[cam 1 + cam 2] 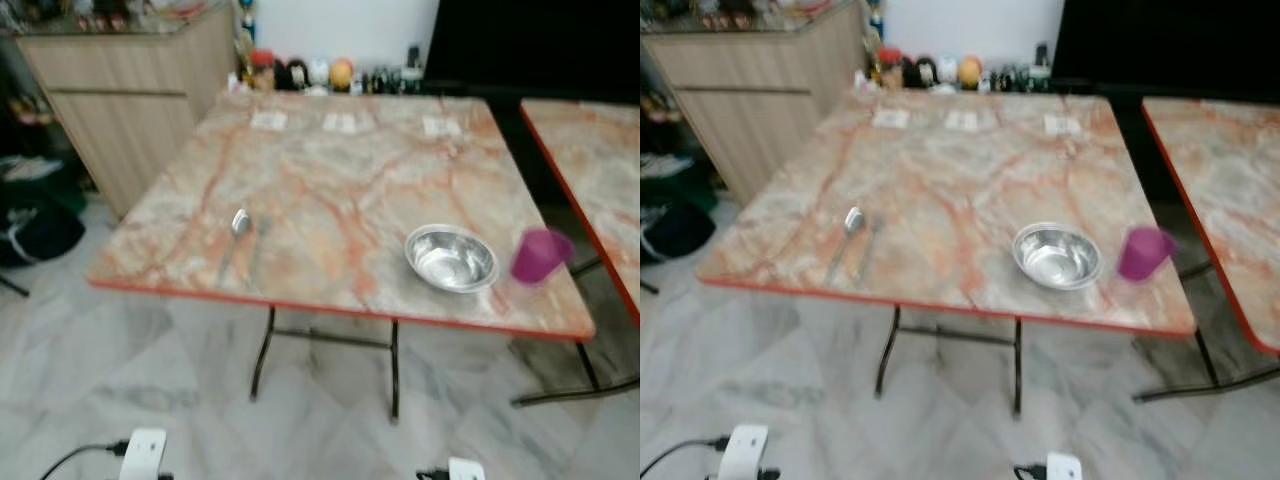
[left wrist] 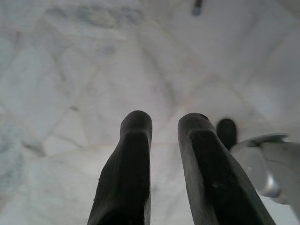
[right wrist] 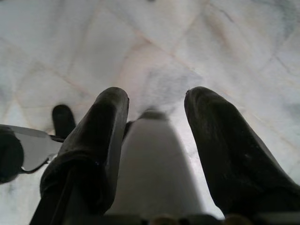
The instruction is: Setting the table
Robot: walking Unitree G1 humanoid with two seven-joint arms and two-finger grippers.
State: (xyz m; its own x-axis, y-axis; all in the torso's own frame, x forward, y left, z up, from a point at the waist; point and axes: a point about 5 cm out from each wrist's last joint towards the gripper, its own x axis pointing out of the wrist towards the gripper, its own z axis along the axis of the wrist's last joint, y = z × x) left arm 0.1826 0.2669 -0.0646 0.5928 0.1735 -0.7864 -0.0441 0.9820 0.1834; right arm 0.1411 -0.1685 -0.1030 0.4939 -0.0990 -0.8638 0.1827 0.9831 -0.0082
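Note:
On the marble-patterned table (image 1: pixel 330 180) stand a steel bowl (image 1: pixel 451 258) and a purple cup (image 1: pixel 540 254) near the front right corner. A spoon (image 1: pixel 238 226) and a fork (image 1: pixel 258 240) lie side by side near the front left. Both arms hang low over the floor in front of the table. My left gripper (image 2: pixel 164 124) points at the tiles, its fingers a narrow gap apart with nothing between them. My right gripper (image 3: pixel 157 101) has its fingers set wide with nothing between them.
A second, similar table (image 1: pixel 590 170) stands close on the right. Mostly small toys and figures (image 1: pixel 320 72) line the wall behind the first table. A wooden cabinet (image 1: pixel 120 100) is at the back left, with dark bags (image 1: pixel 35 230) on the floor beside it. The table's black legs (image 1: pixel 392 370) rise from pale tiles.

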